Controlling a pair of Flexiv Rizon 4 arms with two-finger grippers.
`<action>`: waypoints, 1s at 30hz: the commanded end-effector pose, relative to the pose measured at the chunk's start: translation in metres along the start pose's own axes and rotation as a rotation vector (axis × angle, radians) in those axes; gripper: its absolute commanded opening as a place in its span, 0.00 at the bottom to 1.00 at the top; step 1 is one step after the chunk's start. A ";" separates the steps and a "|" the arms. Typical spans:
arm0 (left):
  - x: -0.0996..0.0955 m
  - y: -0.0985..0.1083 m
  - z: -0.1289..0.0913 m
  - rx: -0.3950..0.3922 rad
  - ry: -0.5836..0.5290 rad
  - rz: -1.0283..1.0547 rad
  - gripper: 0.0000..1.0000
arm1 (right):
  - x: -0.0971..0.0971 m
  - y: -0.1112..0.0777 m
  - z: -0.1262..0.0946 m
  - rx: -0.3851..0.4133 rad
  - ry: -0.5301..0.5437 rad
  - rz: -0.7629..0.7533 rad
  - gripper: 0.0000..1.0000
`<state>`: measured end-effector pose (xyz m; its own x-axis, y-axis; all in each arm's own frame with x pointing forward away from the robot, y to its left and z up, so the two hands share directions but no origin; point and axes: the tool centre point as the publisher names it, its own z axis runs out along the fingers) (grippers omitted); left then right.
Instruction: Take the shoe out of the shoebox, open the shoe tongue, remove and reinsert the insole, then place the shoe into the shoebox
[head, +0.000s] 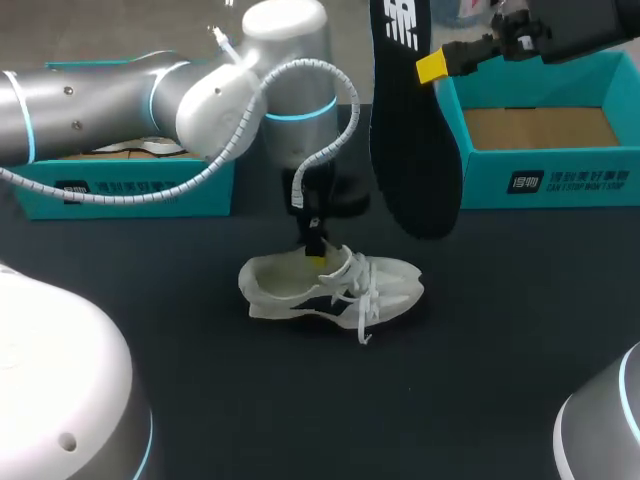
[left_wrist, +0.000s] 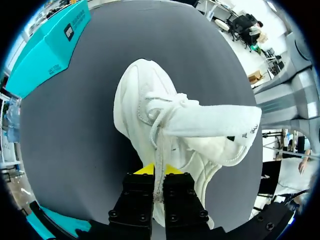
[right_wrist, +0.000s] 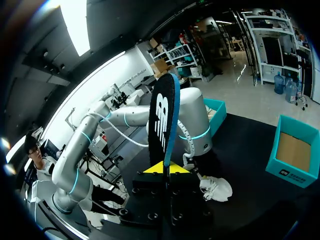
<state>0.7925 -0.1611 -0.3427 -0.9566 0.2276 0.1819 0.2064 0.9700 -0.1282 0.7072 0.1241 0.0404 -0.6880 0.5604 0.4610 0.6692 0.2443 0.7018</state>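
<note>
the white shoe (head: 330, 290) lay on its sole on the dark matte table (head: 500, 340), outside both boxes, toe toward the right arm's side. its upper looked soft, with smooth panels and a dark stripe low on the flank, and loose white laces (head: 362, 305) trailed down its side.

the left gripper (left_wrist: 158, 176) came straight down at the shoe's opening. its black fingers (left_wrist: 137, 200) were pressed almost together, and one lace ran into the slit between them, pinched. the head view showed those fingers below the arm's thick grey joint and coiled white cable. only the left wrist view showed the tongue (left_wrist: 215, 125), a broad padded flap pulled out sideways from the shoe with a small dark tag near its end.

farther back, a second teal box (head: 130, 190) sat partly covered by the left arm.

the insole (head: 410, 130), long, flat, black and round-ended, hung upright in the air above the table. its lower end overlapped the near corner of the shoebox (head: 545, 180) in the head view. the right wrist view showed it at a slant with a blue rim and a white mark. there the right gripper (right_wrist: 165, 170) clamped it from both sides.

the shoebox was open teal card with a brown cardboard floor, well apart from the shoe.
</note>
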 end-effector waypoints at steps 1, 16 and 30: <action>-0.006 -0.006 -0.013 -0.076 0.150 0.249 0.00 | 0.000 0.003 0.003 0.004 -0.001 0.001 0.00; -0.009 -0.015 -0.022 -0.269 0.382 1.161 0.00 | 0.000 0.003 0.003 0.004 -0.001 0.001 0.00; -0.007 -0.013 -0.034 -0.249 0.292 1.305 0.00 | 0.000 0.003 0.003 0.004 -0.001 0.001 0.00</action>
<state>0.8053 -0.1718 -0.3126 -0.2946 0.9004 0.3202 0.9125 0.3646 -0.1857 0.7072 0.1241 0.0405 -0.6881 0.5604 0.4610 0.6692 0.2444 0.7017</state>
